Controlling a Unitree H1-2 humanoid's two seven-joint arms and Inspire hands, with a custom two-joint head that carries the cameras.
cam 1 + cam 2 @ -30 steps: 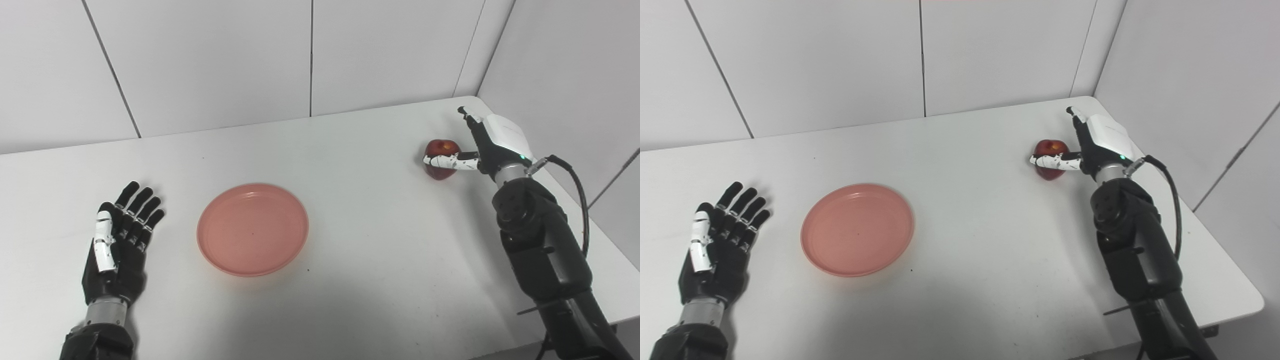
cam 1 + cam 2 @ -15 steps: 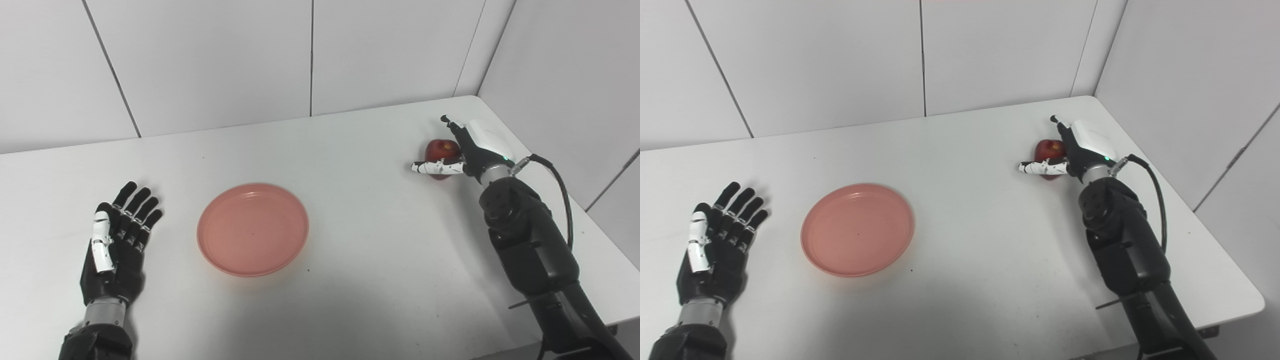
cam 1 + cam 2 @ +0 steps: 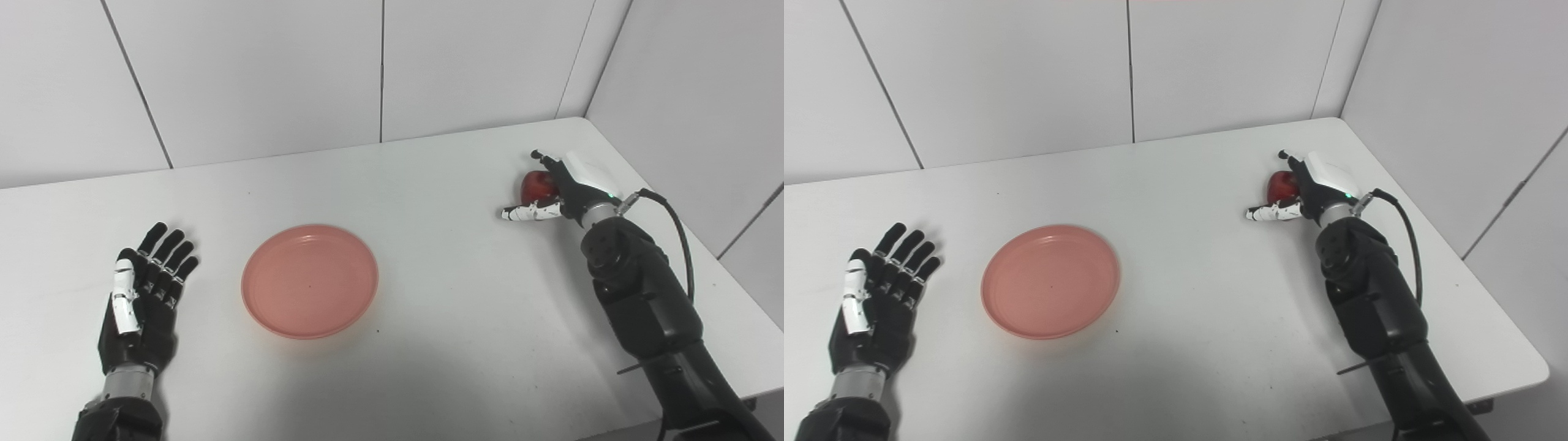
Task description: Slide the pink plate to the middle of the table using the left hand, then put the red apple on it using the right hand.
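The pink plate lies flat on the white table, left of the middle. The red apple sits near the far right corner, half hidden by my right hand. That hand is open and cups the apple from the right. Its thumb reaches leftward along the table in front of the fruit, and its fingers stretch over the apple's top. I cannot tell whether it touches the apple. My left hand rests palm-up on the table, left of the plate and apart from it, open and holding nothing.
White wall panels close in the table at the back and on the right, close to the apple. A black cable loops from my right wrist. The table's right edge runs beside my right forearm.
My right hand has shifted left and lower around the apple, covering more of it; its thumb now lies near the table. The apple, plate and left hand have stayed put.
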